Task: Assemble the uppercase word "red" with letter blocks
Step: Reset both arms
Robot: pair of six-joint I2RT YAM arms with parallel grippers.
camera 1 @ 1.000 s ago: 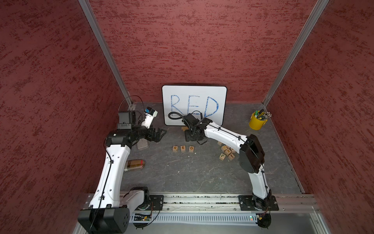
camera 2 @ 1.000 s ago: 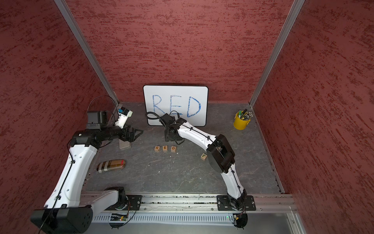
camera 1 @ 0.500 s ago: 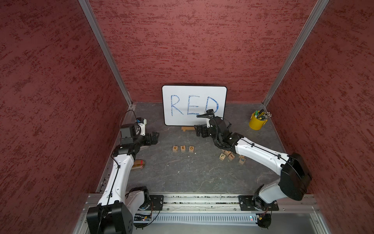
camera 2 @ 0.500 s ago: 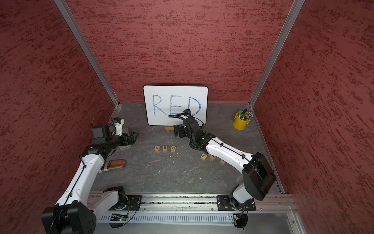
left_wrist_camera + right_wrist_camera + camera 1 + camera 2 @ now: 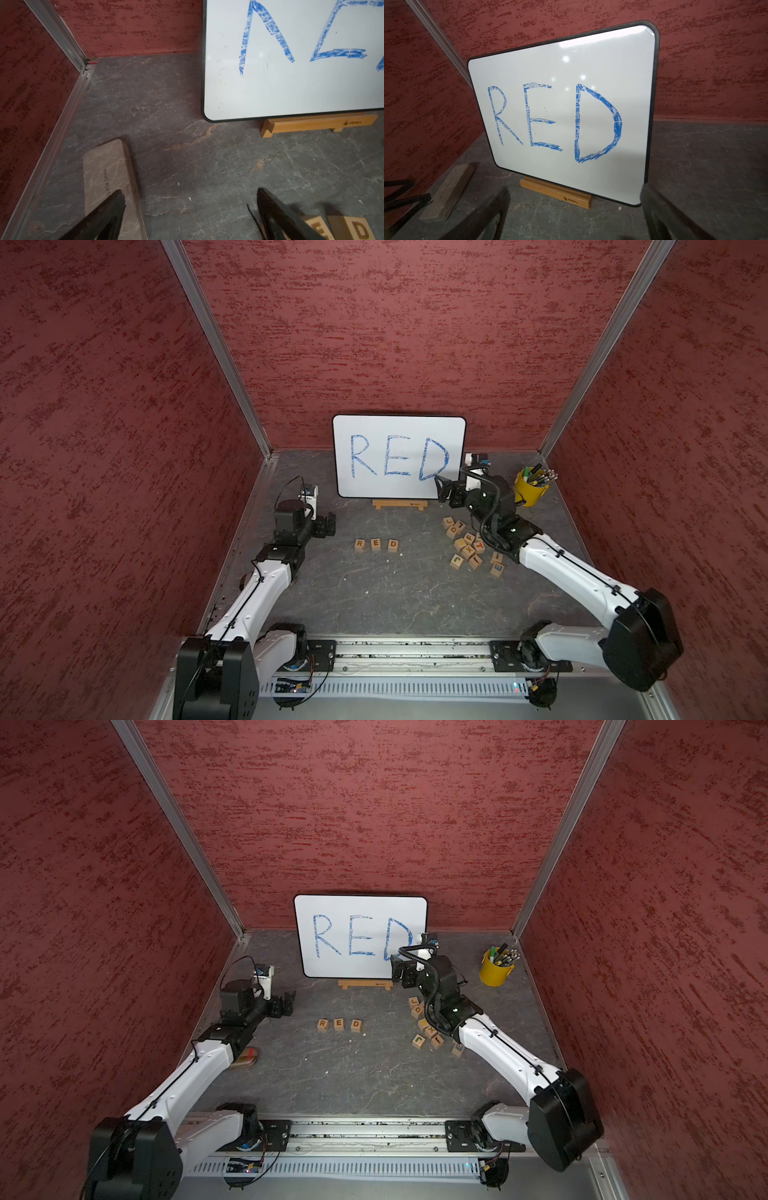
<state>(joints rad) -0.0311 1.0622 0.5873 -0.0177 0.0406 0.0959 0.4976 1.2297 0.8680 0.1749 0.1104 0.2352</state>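
Note:
Three light-wood letter blocks stand in a row on the dark mat, reading R (image 5: 360, 544), E (image 5: 375, 544), D (image 5: 393, 545); both top views show them, R (image 5: 323, 1024) leftmost. My left gripper (image 5: 330, 524) hovers to the left of the row, open and empty. In its wrist view, the E (image 5: 318, 226) and D (image 5: 360, 228) blocks lie past one of the gripper's (image 5: 191, 195) fingers. My right gripper (image 5: 444, 491) is open and empty by the board's lower right corner, well away from the row. The board and its stand show between this gripper's (image 5: 575, 193) fingers.
A white board (image 5: 399, 456) with blue RED leans on a wooden stand (image 5: 400, 504) at the back. A pile of other letter blocks (image 5: 469, 545) lies under my right arm. A yellow pen cup (image 5: 530, 489) stands back right. A stone-coloured slab (image 5: 108, 178) lies near my left gripper.
My right gripper has opened and drawn back from the row's D end to the board's right corner. My left gripper has moved lower.

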